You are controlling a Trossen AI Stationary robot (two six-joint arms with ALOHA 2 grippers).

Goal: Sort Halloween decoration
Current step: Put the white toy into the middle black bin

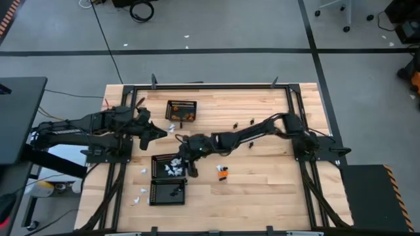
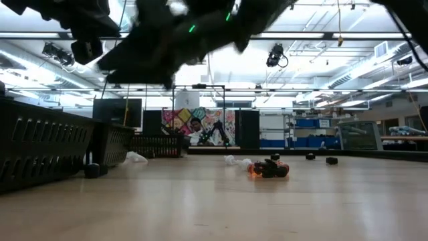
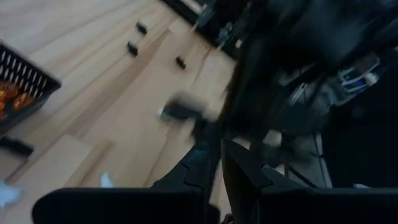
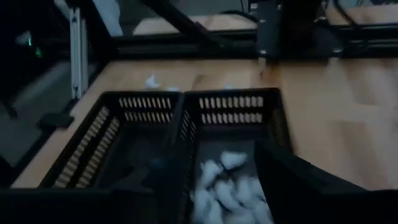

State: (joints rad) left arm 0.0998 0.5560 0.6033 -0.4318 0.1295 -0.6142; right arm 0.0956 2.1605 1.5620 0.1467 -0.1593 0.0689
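Right gripper (image 1: 191, 152) moving over the middle basket (image 1: 172, 166)
High view: white pieces (image 1: 174, 168) fill that basket; orange piece (image 1: 223, 173) on open table (image 1: 262, 190). Right wrist view: right jaws spread above the whites. Left wrist view: left gripper (image 3: 214, 163) jaws nearly together, empty.

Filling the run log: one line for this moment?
right gripper: over white-piece basket | left gripper: waiting

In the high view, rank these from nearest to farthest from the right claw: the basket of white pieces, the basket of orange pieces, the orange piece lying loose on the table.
1. Black mesh basket of white pieces, beside the right claw.
2. Loose orange toy piece, on the open wood.
3. Black mesh basket of orange pieces, at the table's far edge.
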